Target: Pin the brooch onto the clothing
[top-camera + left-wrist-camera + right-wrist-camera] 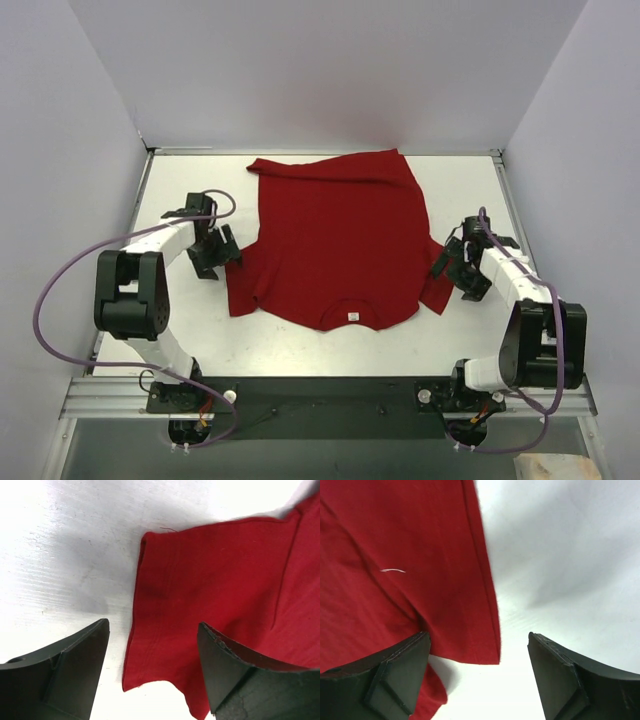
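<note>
Shirt (pixel 335 240) lies flat, collar toward the arm bases. Left gripper (pixel 152 630) and right gripper (pixel 479 640), jaws parted and empty, each straddle a sleeve hem.

In both wrist views the shirt (pixel 225 590) runs off the picture edges, and the fingers (pixel 75 670) are cut off at the bottom edge. From above, the label (pixel 352 316) is too small to read, and the left tool (pixel 215 255) hides part of the left sleeve.
</note>
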{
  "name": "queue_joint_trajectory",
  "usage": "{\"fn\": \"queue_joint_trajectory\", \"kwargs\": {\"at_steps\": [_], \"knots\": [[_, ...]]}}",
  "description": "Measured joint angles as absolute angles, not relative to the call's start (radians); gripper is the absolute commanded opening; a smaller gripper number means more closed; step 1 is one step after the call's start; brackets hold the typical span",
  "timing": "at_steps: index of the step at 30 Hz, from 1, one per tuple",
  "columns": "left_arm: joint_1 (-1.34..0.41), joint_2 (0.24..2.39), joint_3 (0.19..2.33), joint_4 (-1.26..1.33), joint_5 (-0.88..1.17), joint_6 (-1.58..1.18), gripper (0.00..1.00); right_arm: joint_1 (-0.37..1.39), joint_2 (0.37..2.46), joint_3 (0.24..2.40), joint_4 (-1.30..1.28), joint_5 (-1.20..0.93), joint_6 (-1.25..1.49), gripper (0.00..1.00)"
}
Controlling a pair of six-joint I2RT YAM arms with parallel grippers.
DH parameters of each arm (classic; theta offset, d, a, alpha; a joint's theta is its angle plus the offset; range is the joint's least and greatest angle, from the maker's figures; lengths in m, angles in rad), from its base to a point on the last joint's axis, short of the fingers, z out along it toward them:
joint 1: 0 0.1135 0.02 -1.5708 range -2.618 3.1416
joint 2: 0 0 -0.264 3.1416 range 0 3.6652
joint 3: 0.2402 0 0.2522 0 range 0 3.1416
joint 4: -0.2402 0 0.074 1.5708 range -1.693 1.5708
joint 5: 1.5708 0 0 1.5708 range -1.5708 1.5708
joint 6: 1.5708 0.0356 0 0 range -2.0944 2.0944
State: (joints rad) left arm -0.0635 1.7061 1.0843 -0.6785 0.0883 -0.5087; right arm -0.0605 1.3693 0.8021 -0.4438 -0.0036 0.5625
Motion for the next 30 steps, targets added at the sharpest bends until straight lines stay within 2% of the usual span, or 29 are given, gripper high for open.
{"fn": "queue_joint_trajectory", "kwargs": {"at_steps": [4, 5, 8, 10, 11, 12, 13, 14, 15, 17, 18, 30], "knots": [[-0.064, 1.732, 1.07, -0.669, 0.086, -0.503, 0.65, -0.068, 1.407, 0.793, -0.457, -0.01, 0.548, 0.79], [-0.064, 1.745, 1.068, -0.665, 0.085, -0.501, 0.58, -0.072, 1.414, 0.793, -0.457, -0.017, 0.545, 0.7], [-0.064, 1.754, 1.073, -0.664, 0.079, -0.496, 0.43, -0.078, 1.433, 0.793, -0.458, -0.042, 0.532, 0.69], [-0.064, 1.765, 1.08, -0.665, 0.076, -0.492, 0.38, -0.079, 1.455, 0.793, -0.458, -0.057, 0.526, 0.69], [-0.064, 1.769, 1.084, -0.666, 0.076, -0.492, 0.3, -0.079, 1.47, 0.793, -0.458, -0.064, 0.521, 0.67], [-0.064, 1.772, 1.086, -0.665, 0.076, -0.492, 0.27, -0.079, 1.481, 0.793, -0.458, -0.068, 0.518, 0.57], [-0.064, 1.776, 1.089, -0.662, 0.075, -0.491, 0.22, -0.079, 1.494, 0.793, -0.458, -0.071, 0.514, 0.56], [-0.064, 1.779, 1.093, -0.664, 0.075, -0.492, 0.14, -0.079, 1.505, 0.793, -0.458, -0.075, 0.507, 0.35], [-0.064, 1.783, 1.097, -0.662, 0.074, -0.493, 0.11, -0.079, 1.52, 0.793, -0.458, -0.08, 0.502, 0.25], [-0.064, 1.787, 1.102, -0.663, 0.068, -0.492, 0.0, -0.079, 1.538, 0.797, -0.466, -0.083, 0.49, 0.03], [-0.064, 1.789, 1.104, -0.663, 0.067, -0.492, 0.0, -0.079, 1.542, 0.799, -0.47, -0.085, 0.487, 0.0], [-0.063, 1.821, 1.166, -0.697, -0.038, -0.462, 0.0, -0.081, 1.54, 0.807, -0.479, -0.076, 0.477, 0.0]]}}
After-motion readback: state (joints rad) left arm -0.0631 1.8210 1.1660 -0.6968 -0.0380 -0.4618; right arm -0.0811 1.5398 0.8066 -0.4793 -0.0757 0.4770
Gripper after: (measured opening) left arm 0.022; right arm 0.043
